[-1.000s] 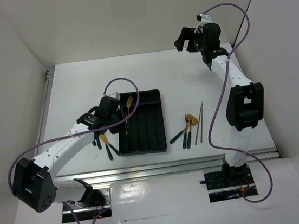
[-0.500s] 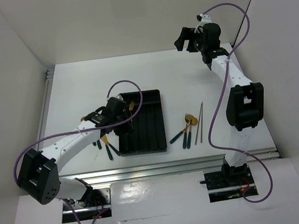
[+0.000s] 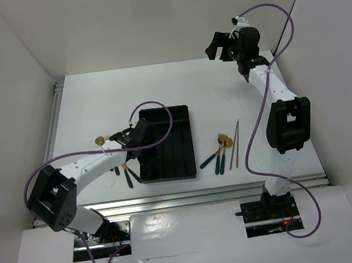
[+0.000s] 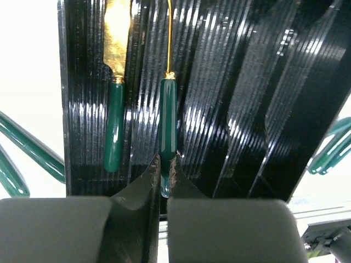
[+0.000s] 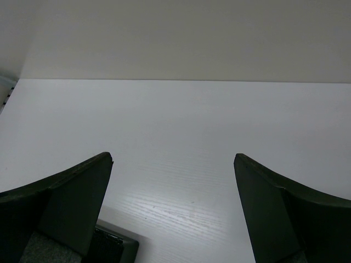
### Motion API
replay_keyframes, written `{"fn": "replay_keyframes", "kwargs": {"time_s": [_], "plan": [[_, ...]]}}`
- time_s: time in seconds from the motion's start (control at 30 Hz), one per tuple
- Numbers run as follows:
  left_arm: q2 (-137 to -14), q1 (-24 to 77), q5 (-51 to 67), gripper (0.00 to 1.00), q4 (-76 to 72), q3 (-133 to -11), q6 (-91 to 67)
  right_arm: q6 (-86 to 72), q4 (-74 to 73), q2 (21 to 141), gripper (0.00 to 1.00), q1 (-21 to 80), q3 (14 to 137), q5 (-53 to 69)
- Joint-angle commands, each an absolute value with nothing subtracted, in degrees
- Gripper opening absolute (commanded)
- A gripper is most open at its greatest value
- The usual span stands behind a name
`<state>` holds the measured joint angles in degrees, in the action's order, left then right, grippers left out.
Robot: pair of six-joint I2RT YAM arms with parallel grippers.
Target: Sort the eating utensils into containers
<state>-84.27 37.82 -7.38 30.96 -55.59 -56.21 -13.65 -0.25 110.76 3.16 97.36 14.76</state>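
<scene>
The black tray (image 3: 176, 145) lies mid-table, its long compartments running lengthwise. My left gripper (image 3: 143, 139) is low over the tray's left side. It is shut (image 4: 164, 167) on the end of a teal handle (image 4: 168, 120) whose thin gold stem (image 4: 169, 33) runs along the second compartment from the left; its head is out of view. A gold-bladed knife (image 4: 115, 126) lies in the leftmost compartment. Several utensils (image 3: 218, 154) and two chopsticks (image 3: 234, 143) lie right of the tray. More teal handles (image 3: 124, 173) lie to its left. My right gripper (image 3: 218, 44) is open, raised at the back.
A small gold head (image 3: 100, 140) shows on the table left of my left arm. Teal handles lie beside the tray on both sides in the left wrist view (image 4: 27, 153) (image 4: 329, 150). The right wrist view shows bare white table (image 5: 181, 137) and a corner of the black tray.
My left gripper has moved toward the tray's near end and down with the utensil, turning it lengthwise along a compartment. The right arm has not moved.
</scene>
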Motion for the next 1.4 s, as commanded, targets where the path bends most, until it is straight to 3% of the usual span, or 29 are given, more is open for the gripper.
{"fn": "replay_keyframes", "kwargs": {"time_s": [0.0,0.23,0.43,0.57,0.7,0.97,1.2,1.37], "plan": [[-85.2,38.1,-8.9,0.00,31.2,-55.9,-57.9,-13.7,1.2,107.1,1.00,2.8,98.0,14.3],[-88.7,38.7,-9.0,0.00,33.0,-57.8,-56.6,-13.7,1.8,107.1,1.00,2.8,98.0,14.9],[-88.5,39.2,-9.5,0.32,33.7,-59.2,-56.1,-13.7,1.8,107.6,1.00,2.8,98.0,14.9],[-87.1,39.2,-10.0,0.43,34.2,-61.0,-55.0,-13.7,1.8,107.6,1.00,2.8,98.0,15.4],[-84.3,39.2,-12.1,0.59,35.6,-64.1,-53.0,-13.7,2.3,107.6,1.00,2.8,98.0,15.9],[-76.0,39.2,-18.4,0.74,37.7,-64.8,-51.8,-13.7,2.3,107.6,1.00,2.8,98.0,16.2],[-64.8,30.0,-18.2,0.92,37.0,-55.3,-53.0,-13.7,1.7,108.3,1.00,2.8,99.1,17.9],[-61.7,25.7,-17.1,1.00,37.0,-51.9,-51.9,-13.7,1.1,108.8,1.00,2.8,99.7,17.9]]}}
